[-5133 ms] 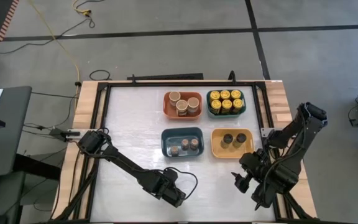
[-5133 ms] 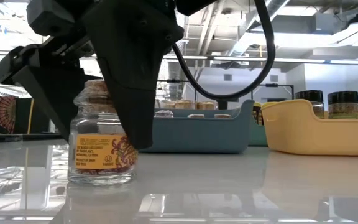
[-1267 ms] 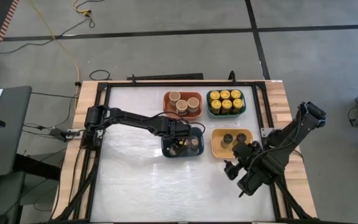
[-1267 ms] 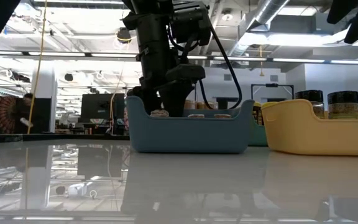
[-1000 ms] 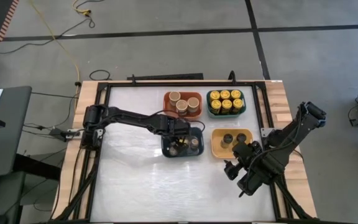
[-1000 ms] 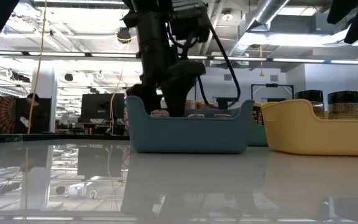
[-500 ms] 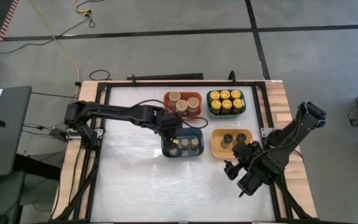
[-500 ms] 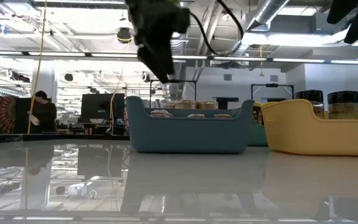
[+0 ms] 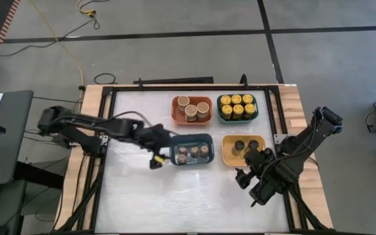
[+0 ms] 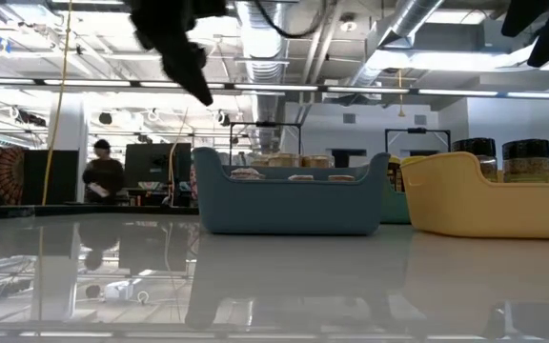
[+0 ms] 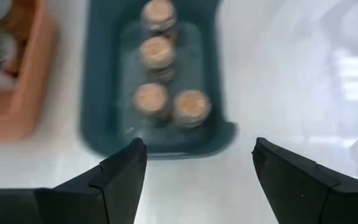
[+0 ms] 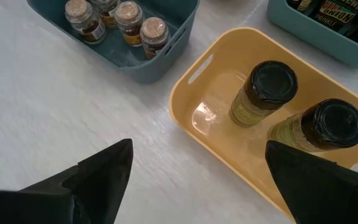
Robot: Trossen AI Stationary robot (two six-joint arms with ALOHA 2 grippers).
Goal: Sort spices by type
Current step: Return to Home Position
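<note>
Sorting looked finished (all jars [image 9: 192, 152] sat in bins [image 9: 192, 136]); left gripper [image 9: 155, 162] and right gripper [image 9: 243, 180] hung open, empty.

Bright, even overhead light fills the room. In the low view the glossy white table [image 10: 284, 286] mirrors the ceiling strip lights [image 10: 427, 92]. Ahead of the left tool [image 11: 199, 144], the blue bin [image 11: 104, 81] and its jars [image 11: 157, 53] smear with motion blur, and glare whitens the table beside them. Shadows there are faint and soft.
</note>
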